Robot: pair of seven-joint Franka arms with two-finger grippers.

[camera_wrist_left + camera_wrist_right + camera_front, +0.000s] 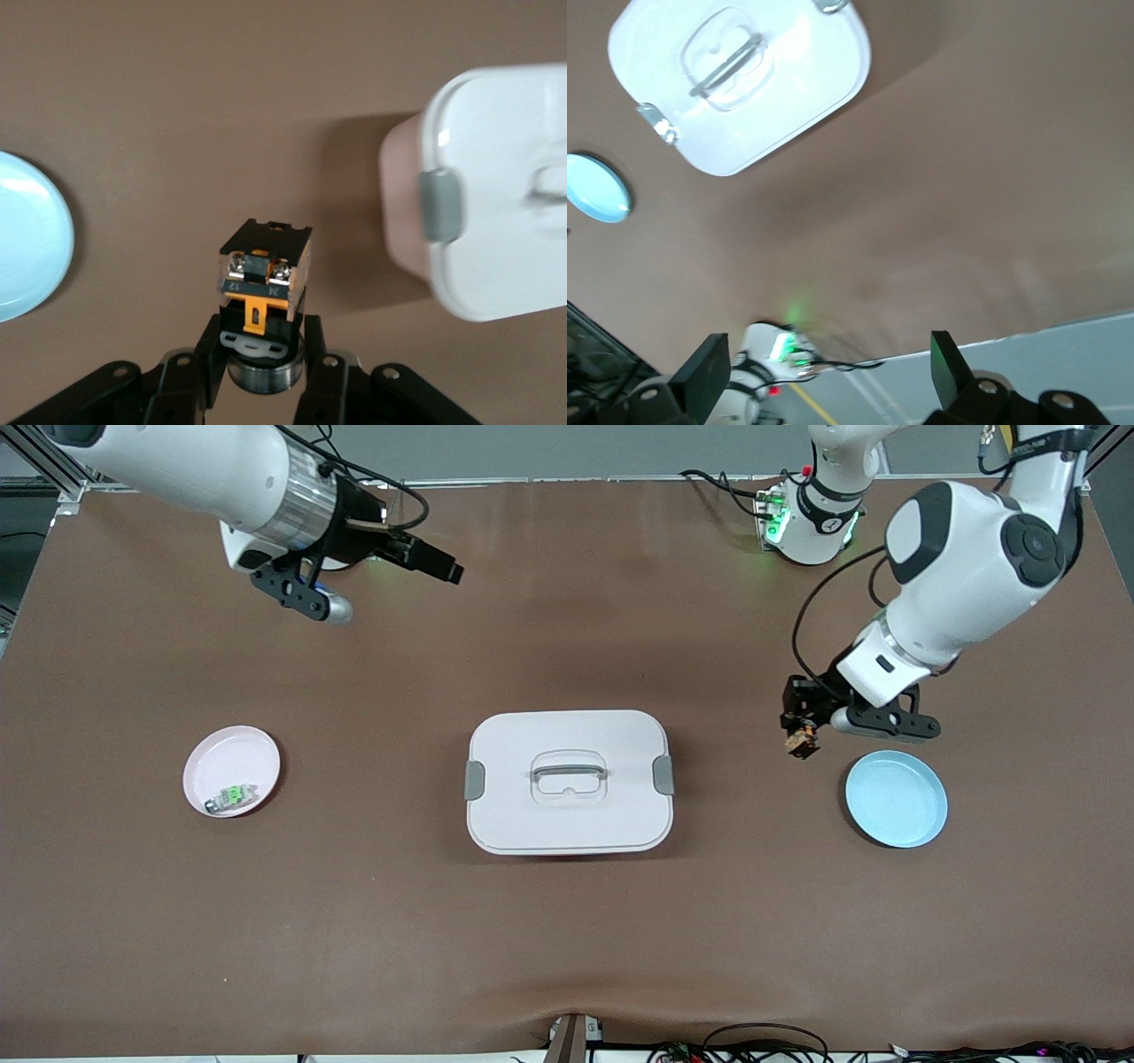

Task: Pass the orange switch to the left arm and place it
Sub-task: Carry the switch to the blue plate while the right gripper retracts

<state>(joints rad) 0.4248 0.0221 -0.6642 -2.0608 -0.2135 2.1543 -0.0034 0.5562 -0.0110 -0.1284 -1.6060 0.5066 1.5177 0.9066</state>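
My left gripper (800, 737) is shut on the orange switch (802, 741), a small black block with an orange clip and a metal ring, and holds it above the table beside the blue plate (896, 798). In the left wrist view the switch (263, 283) sits between the fingers (199, 354). The white box (569, 780) with grey latches lies at the table's middle and also shows in the left wrist view (496, 190). My right gripper (434, 562) is open and empty, high over the table toward the right arm's end; its fingers (704, 367) stand wide apart.
A pink plate (232, 771) toward the right arm's end holds a tiny green-and-clear component (232, 795). The blue plate (27, 235) is empty. The box (740, 75) and blue plate (598, 188) also show in the right wrist view.
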